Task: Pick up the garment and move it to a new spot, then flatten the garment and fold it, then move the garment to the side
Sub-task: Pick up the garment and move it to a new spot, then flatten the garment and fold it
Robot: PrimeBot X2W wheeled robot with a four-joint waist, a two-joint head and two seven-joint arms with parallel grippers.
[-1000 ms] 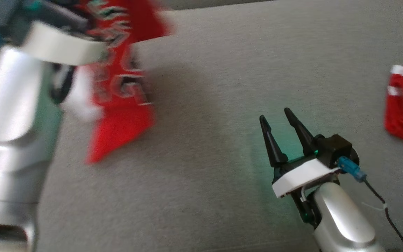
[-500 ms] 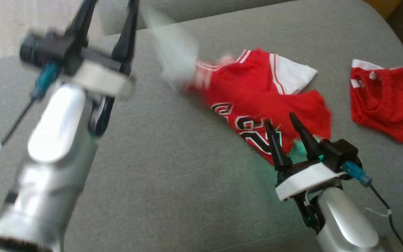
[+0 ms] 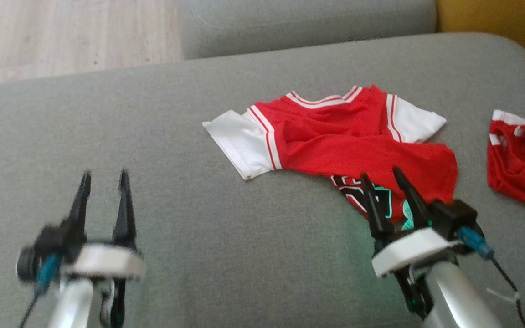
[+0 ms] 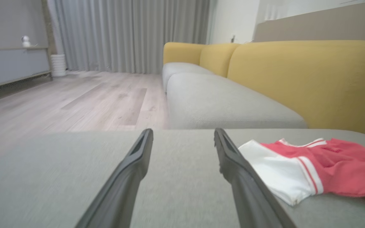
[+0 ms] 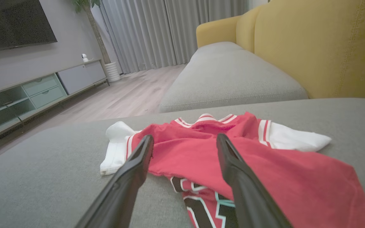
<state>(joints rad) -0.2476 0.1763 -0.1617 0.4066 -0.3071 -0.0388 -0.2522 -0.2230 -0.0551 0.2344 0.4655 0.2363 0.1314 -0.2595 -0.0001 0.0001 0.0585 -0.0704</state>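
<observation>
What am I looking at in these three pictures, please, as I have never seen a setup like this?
This is a wheeled robot with two arms. One picture comes from a camera on its head, looking down at a grey sofa cushion. The other two come from wrist cameras, each looking along its own arm. A crumpled red jersey with white sleeves lies on the cushion; another red garment lies farther right. The left arm's fingers and the right arm's fingers stand open and hold nothing; the right ones point at the jersey.
</observation>
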